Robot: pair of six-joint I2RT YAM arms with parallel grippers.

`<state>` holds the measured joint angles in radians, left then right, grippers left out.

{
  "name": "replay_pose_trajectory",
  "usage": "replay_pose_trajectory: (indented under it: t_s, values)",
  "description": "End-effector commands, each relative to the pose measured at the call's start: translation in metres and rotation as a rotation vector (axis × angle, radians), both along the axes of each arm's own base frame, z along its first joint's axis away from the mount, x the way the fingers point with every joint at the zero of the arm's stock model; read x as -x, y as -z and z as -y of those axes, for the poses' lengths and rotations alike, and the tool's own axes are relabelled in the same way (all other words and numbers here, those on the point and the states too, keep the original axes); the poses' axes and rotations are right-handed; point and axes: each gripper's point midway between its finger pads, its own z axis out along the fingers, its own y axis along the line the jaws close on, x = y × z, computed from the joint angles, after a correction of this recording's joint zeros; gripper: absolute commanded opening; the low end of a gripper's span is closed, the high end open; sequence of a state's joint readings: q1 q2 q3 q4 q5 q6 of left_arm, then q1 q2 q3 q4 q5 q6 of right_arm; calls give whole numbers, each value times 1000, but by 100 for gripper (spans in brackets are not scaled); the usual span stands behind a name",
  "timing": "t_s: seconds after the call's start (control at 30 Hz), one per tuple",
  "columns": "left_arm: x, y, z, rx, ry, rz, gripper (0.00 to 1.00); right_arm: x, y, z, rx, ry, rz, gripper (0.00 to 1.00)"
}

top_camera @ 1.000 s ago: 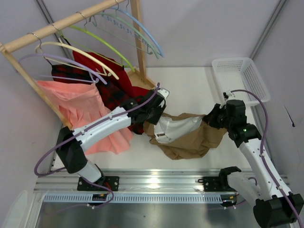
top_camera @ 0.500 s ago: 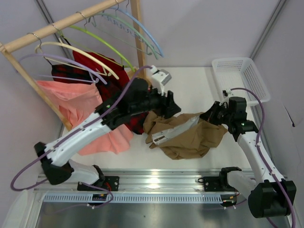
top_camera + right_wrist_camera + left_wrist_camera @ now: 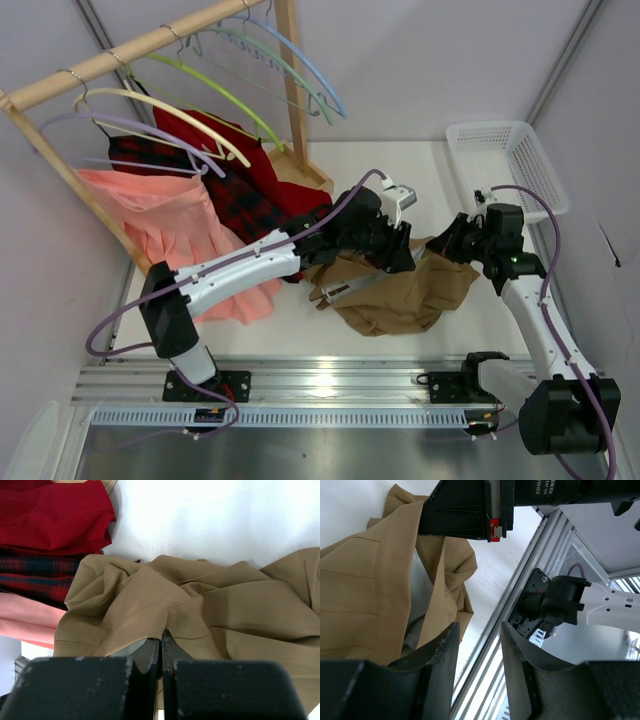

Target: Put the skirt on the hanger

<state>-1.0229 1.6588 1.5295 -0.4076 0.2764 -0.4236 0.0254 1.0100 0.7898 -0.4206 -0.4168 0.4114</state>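
The tan skirt [image 3: 400,295] lies crumpled on the white table, in front of the arms. My right gripper [image 3: 447,245] is shut on a raised fold of its right edge; in the right wrist view the fingertips [image 3: 161,639] pinch the fabric of the skirt [image 3: 150,600]. My left gripper [image 3: 402,252] hovers over the skirt's upper middle, open, with only the table edge and rail showing between its jaws [image 3: 480,632]. The skirt [image 3: 370,595] lies beneath them. The pale sage-green hanger [image 3: 268,58] hangs on the rack at the back left, far from both grippers.
The wooden rack [image 3: 150,42] holds several other hangers, a red-and-black plaid skirt [image 3: 235,200], a salmon-pink skirt [image 3: 170,225] and a red garment [image 3: 215,135]. A white basket [image 3: 505,160] stands at the back right. A metal rail [image 3: 330,380] runs along the near edge.
My left arm swung from the rack side rightward and now reaches over the skirt's middle, its jaws closing. The right gripper stayed shut on the skirt's edge, nearly still.
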Motion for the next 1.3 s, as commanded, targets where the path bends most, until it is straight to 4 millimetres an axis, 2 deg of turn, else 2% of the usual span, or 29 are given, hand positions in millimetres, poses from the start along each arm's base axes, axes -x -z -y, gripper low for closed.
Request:
replay_pose_trajectory:
  t_s: [0.0,0.07,0.17,0.47,0.8,0.93,1.13,1.27]
  values:
    - [5,-12,20,81,26,-32,44,-6,-18,6,24,9,66,0]
    - [-1,3,21,52,-9,-47,39,-4,-21,4,15,4,75,0]
    - [-4,30,21,15,-44,-95,38,-1,-28,1,-3,-10,91,0]
    - [-22,59,21,2,-183,-125,36,13,-31,-2,-17,-20,102,0]
    - [-51,56,20,53,-285,-108,37,33,-26,-10,2,-59,112,0]
    - [-61,59,15,56,-325,-97,39,35,-23,-13,6,-64,100,0]
    - [-81,74,-1,-19,-431,-17,42,35,-28,-19,-6,-71,108,0]
    - [-89,70,-8,-38,-453,37,46,37,-25,-21,-7,-79,93,0]
